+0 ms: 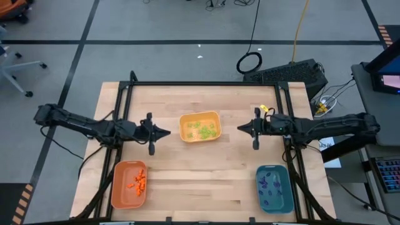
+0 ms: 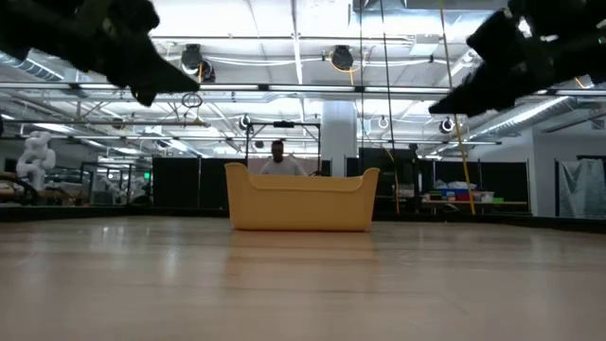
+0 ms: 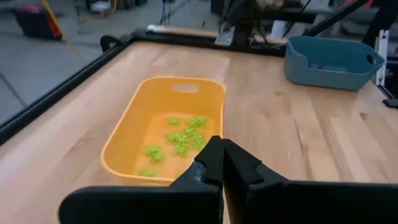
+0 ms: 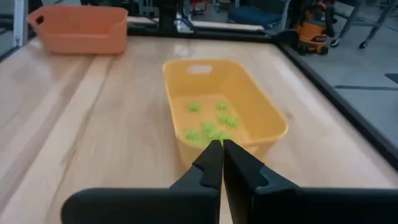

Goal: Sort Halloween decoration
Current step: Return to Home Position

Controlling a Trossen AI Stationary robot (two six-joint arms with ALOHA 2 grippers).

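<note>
Pale wooden table [image 1: 219,162]: tiny light green pieces [image 1: 203,130] lie in the yellow plastic tray [image 1: 182,128], orange pieces [image 1: 139,180] in the orange tray [image 1: 122,187], and purple pieces [image 1: 272,185] in the teal tray [image 1: 259,187]. Clenched and empty, the left claw [image 1: 164,132] and right claw [image 1: 240,128] flank the yellow plastic tray, both moving.

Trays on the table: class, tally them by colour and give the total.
Orange tray: 1
Yellow tray: 1
Teal tray: 1
Total: 3

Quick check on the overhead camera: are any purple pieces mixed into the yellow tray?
No, the yellow tray holds only light green pieces, while the purple pieces lie in the teal tray.
</note>
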